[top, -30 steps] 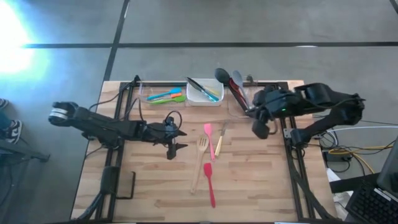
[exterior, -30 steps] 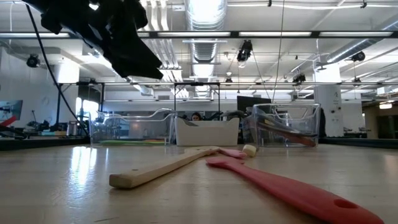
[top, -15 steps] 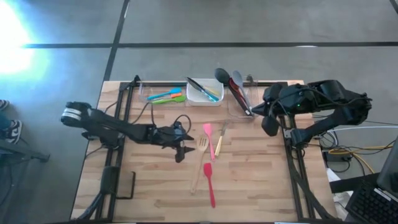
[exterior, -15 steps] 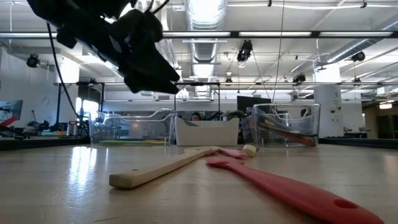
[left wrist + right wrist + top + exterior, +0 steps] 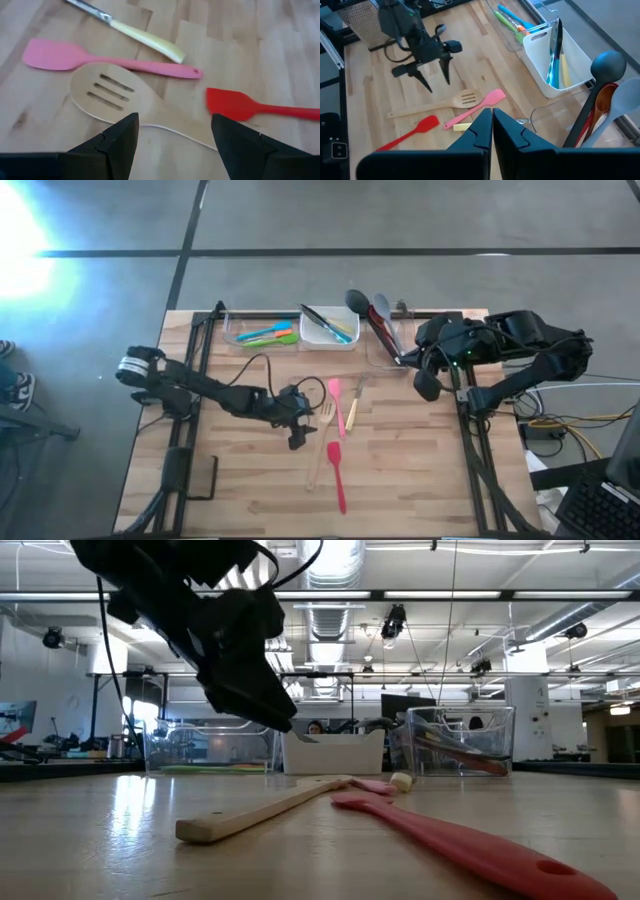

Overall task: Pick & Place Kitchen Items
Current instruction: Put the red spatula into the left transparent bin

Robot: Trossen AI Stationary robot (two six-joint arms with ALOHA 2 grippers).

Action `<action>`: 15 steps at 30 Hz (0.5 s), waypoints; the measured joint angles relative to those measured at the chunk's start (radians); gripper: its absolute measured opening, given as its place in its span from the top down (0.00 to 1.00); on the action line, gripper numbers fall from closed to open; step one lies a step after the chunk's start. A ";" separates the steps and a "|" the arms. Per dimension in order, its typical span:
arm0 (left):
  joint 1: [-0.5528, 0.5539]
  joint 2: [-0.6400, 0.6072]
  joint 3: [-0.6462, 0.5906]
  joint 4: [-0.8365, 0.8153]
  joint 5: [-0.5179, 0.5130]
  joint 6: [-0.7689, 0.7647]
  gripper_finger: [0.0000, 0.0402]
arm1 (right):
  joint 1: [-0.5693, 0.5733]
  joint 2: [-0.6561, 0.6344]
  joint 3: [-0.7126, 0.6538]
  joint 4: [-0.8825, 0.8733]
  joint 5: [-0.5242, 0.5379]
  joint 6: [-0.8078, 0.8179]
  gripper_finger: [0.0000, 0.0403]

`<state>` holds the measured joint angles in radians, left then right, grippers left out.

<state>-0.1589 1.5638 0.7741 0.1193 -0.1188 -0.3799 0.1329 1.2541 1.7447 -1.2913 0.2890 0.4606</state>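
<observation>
Slots in wooden spatula (image 5: 107, 92), clearest in wrist views

Wooden slotted spoon (image 5: 112, 97) — matt, smooth

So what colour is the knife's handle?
Pale cream-yellow handle on the knife, clearest in the left wrist view.

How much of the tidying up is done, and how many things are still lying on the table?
Done: some utensils already sit in the clear tub, the white tub and the right-hand tub.

In hand: nothing is held. The left tool hangs open by the wooden slotted spoon. The right tool waits shut near the right-hand tub.

Left: four pieces lie loose: that spoon, the pink spatula, the red spatula and the cream-handled knife.
</observation>
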 joint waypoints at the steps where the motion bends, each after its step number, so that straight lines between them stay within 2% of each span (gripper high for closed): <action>1: -0.011 -0.011 0.002 -0.011 0.000 -0.008 0.37 | 0.000 0.004 0.000 0.000 0.000 0.000 0.98; 9: -0.109 -0.048 0.002 -0.015 -0.004 -0.051 0.37 | 0.000 0.042 0.000 0.003 0.000 0.000 0.98; 15: -0.151 -0.042 -0.001 -0.016 -0.097 -0.085 0.37 | 0.000 0.085 0.000 0.008 0.000 0.000 0.98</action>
<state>-0.3101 1.5215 0.7732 0.1037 -0.2153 -0.4652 0.1329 1.3387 1.7447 -1.2835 0.2890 0.4606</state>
